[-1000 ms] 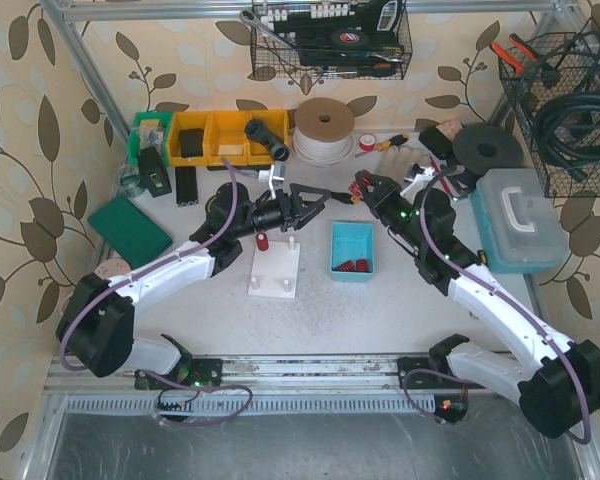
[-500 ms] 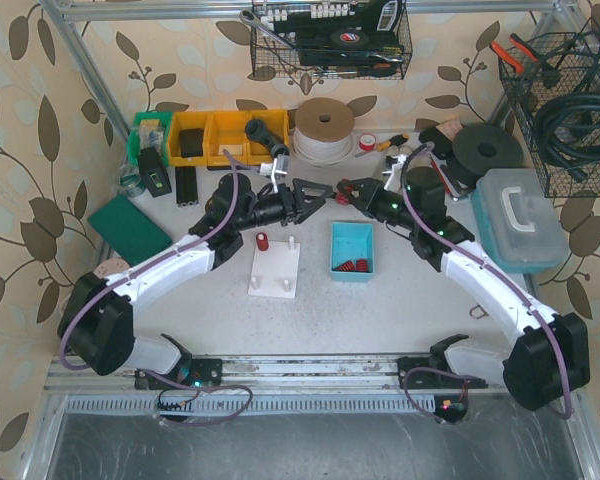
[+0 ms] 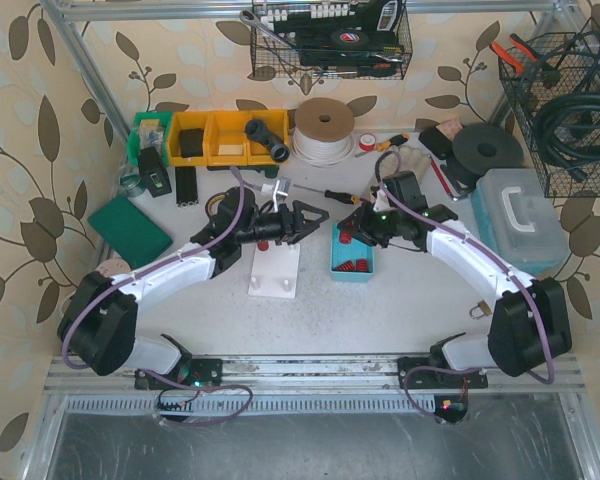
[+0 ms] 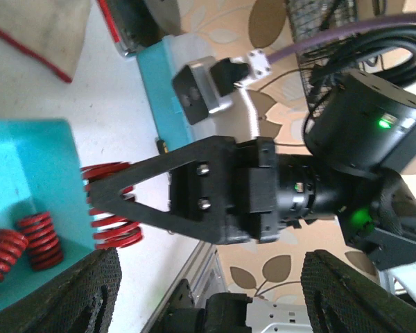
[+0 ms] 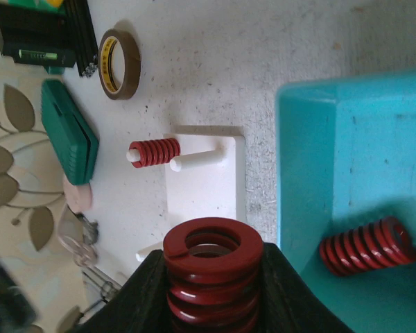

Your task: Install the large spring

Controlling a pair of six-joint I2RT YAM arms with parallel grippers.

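Note:
My right gripper (image 3: 348, 234) is shut on a large red spring (image 5: 211, 267), which it holds over the left edge of the teal bin (image 3: 352, 262). The spring also shows in the left wrist view (image 4: 111, 208). The white peg base (image 5: 208, 173) lies just left of the bin, with a small red spring (image 5: 154, 152) on one peg and bare pegs beside it. More red springs (image 5: 366, 243) lie in the bin. My left gripper (image 3: 315, 218) is open and empty above the far end of the base (image 3: 277, 270), pointing at the right gripper.
A green pad (image 3: 130, 228) and a tape roll (image 5: 119, 62) lie left of the base. Yellow bins (image 3: 215, 137), a cord spool (image 3: 324, 128) and a screwdriver (image 3: 340, 193) are behind. A pale blue toolbox (image 3: 518, 218) stands at the right.

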